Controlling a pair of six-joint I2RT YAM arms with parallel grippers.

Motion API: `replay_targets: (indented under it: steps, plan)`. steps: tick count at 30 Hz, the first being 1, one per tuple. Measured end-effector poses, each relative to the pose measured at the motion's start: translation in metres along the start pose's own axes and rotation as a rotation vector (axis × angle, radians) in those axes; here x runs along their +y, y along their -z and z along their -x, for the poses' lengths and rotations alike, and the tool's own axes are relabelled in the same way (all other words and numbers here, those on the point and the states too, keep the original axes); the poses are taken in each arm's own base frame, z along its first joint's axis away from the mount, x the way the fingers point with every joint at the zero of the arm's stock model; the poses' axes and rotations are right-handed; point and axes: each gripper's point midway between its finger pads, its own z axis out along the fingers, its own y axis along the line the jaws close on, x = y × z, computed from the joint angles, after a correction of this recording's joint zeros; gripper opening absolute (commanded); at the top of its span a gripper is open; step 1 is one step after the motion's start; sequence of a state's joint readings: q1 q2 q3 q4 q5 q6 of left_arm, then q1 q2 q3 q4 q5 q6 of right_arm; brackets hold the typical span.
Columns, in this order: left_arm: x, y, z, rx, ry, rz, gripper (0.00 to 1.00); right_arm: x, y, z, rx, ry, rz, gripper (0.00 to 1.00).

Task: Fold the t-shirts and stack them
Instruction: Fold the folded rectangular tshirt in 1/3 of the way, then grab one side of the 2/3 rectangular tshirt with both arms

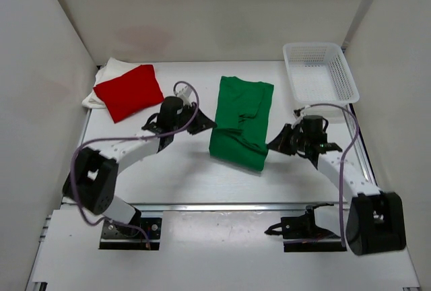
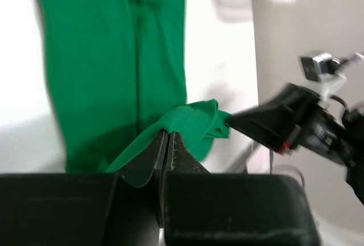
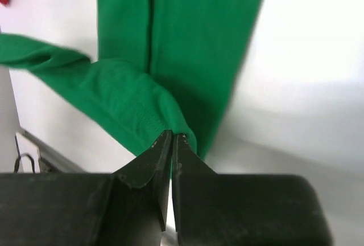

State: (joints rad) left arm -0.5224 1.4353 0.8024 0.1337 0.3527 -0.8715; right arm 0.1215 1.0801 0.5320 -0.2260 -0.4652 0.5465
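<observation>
The green shirt (image 1: pixel 239 119) lies on the table (image 1: pixel 175 176) to the left of the white mesh basket (image 1: pixel 291 75), and slightly nearer the arms than it. It is folded into a long strip. Its far end is about level with the basket's near half, and its near end reaches towards the arm bases.

The left gripper (image 1: pixel 205 127) meets the shirt's left edge, on the side away from the basket. In the left wrist view its fingers are pressed together on a bunched fold of green cloth (image 2: pixel 193 123), pinching it between the tips. The right gripper (image 1: pixel 273 146) is at the shirt's near corner on the basket side, nearer the arms than the basket's front rim. In the right wrist view its two fingers are closed tight with a fold of the green cloth (image 3: pixel 142 109) caught between the tips. From there the fabric slopes away to the left as a loose ridge.

The red shirt (image 1: pixel 129 91) lies folded well to the left of the basket, beyond the green shirt, on top of the white shirt (image 1: pixel 108 69). The white shirt shows past it on the far and left sides. Neither touches the green shirt or a gripper.
</observation>
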Motion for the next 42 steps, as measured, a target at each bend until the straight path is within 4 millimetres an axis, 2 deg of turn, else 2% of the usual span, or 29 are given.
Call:
replay_targets:
  steps: [3, 6, 9, 13, 15, 17, 20, 25, 27, 29, 30, 32, 34, 37, 40, 42]
  plan:
    - [0.008, -0.036, 0.033, -0.032, 0.003, 0.033, 0.0, 0.004, -0.017, 0.041, -0.041, 0.033, 0.021, 0.0]
    - [0.027, -0.069, 0.052, -0.039, 0.011, 0.078, 0.0, -0.003, -0.034, 0.065, -0.059, 0.029, 0.027, 0.0]
    - [0.048, -0.095, 0.06, -0.03, 0.03, 0.119, 0.0, -0.015, -0.048, 0.082, -0.059, 0.003, 0.023, 0.0]
    - [0.069, -0.121, 0.068, -0.024, 0.04, 0.164, 0.0, -0.021, -0.068, 0.104, -0.058, -0.004, 0.037, 0.0]
    - [0.076, -0.127, 0.07, -0.026, 0.048, 0.17, 0.14, -0.022, -0.078, 0.111, -0.05, -0.004, 0.046, 0.03]
    - [0.08, -0.129, 0.07, -0.025, 0.062, 0.169, 0.25, -0.024, -0.087, 0.118, -0.044, -0.006, 0.05, 0.12]
    - [0.075, -0.13, 0.075, -0.037, 0.076, 0.134, 0.37, -0.027, -0.095, 0.122, -0.04, -0.009, 0.05, 0.26]
    - [0.058, -0.115, 0.081, -0.08, 0.069, 0.099, 0.38, -0.024, -0.085, 0.129, -0.079, 0.008, 0.03, 0.42]
    - [0.042, -0.105, 0.079, -0.093, 0.049, 0.075, 0.38, -0.016, -0.071, 0.13, -0.124, 0.037, 0.015, 0.43]
    - [0.026, -0.093, 0.068, -0.098, 0.028, 0.038, 0.37, -0.009, -0.053, 0.126, -0.177, 0.07, -0.001, 0.36]
    - [0.019, -0.085, 0.057, -0.093, 0.019, 0.02, 0.37, -0.004, -0.045, 0.12, -0.196, 0.087, -0.001, 0.22]
    - [0.013, -0.077, 0.033, -0.07, 0.007, -0.004, 0.35, 0.009, -0.038, 0.103, -0.205, 0.135, 0.021, 0.06]
    - [0.021, -0.076, 0.004, -0.018, 0.008, 0.006, 0.33, 0.016, -0.043, 0.08, -0.167, 0.159, 0.047, 0.0]
    - [0.049, -0.082, -0.033, 0.064, 0.027, 0.053, 0.3, 0.013, -0.059, 0.033, -0.053, 0.174, 0.051, 0.0]
    - [0.081, -0.079, -0.062, 0.124, 0.059, 0.121, 0.3, 0.001, -0.067, -0.006, 0.046, 0.166, 0.033, 0.0]
    - [0.087, -0.074, -0.07, 0.132, 0.069, 0.121, 0.29, -0.014, -0.07, -0.023, 0.086, 0.144, 0.001, 0.0]
